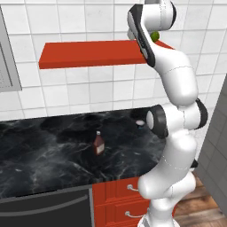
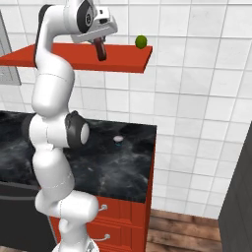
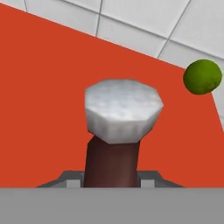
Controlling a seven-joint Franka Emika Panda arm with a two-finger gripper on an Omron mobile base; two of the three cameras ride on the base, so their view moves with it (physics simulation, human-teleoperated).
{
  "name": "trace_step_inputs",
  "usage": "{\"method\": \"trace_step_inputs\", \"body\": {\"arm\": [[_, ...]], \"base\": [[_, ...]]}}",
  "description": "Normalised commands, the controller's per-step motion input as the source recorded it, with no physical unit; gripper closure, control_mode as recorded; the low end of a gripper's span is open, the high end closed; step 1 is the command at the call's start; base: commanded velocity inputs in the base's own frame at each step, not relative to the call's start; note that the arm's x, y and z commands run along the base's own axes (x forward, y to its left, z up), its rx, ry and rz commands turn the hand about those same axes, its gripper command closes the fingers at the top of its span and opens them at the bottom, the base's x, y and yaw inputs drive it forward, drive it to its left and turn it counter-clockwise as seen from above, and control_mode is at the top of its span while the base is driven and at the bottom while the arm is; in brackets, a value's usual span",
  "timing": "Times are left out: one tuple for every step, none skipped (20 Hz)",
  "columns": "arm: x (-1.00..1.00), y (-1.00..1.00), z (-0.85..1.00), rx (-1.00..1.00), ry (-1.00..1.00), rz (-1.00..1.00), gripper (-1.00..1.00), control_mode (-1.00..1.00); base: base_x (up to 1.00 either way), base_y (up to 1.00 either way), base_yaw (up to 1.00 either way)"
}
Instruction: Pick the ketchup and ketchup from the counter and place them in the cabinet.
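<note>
Flat, even rendered light with no clear source, white tiled wall (image 1: 88,95) bright, soft pale sheen on the black counter (image 1: 53,155), faint shading under the red cabinet (image 2: 123,66), coarse pixelated edges throughout, hand view close-up soft and blocky, no glare or lens distortion
</note>
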Motion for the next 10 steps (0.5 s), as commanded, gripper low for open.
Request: {"method": "trace_step_inputs", "body": {"arm": [[0.4,0.0,-0.22,0.0,-0.02,0.0,1.0,-1.0],[0.38,0.0,-0.26,0.0,-0.01,0.0,1.0,-1.0],[0.36,0.0,-0.28,0.0,-0.01,0.0,1.0,-1.0],[0.31,0.0,-0.32,0.0,-0.01,0.0,1.0,-1.0],[0.36,0.0,-0.36,0.0,0.0,0.0,-1.0,-1.0],[0.31,0.0,-0.36,0.0,0.0,0.0,-1.0,-1.0],[0.3,0.0,-0.34,0.0,0.0,0.0,-1.0,-1.0],[0.29,0.0,-0.37,0.0,0.0,0.0,-1.0,-1.0],[0.29,0.0,-0.42,0.0,0.0,0.0,-1.0,-1.0],[0.26,0.0,-0.41,0.0,0.0,0.0,-1.0,-1.0]], "base": [[0.0,0.0,0.0],[0.0,0.0,0.0],[0.0,0.0,0.0],[0.0,0.0,0.0],[0.0,0.0,0.0],[0.0,0.0,0.0],[0.0,0.0,0.0],[0.0,0.0,0.0],[0.0,0.0,0.0],[0.0,0.0,0.0]]}}
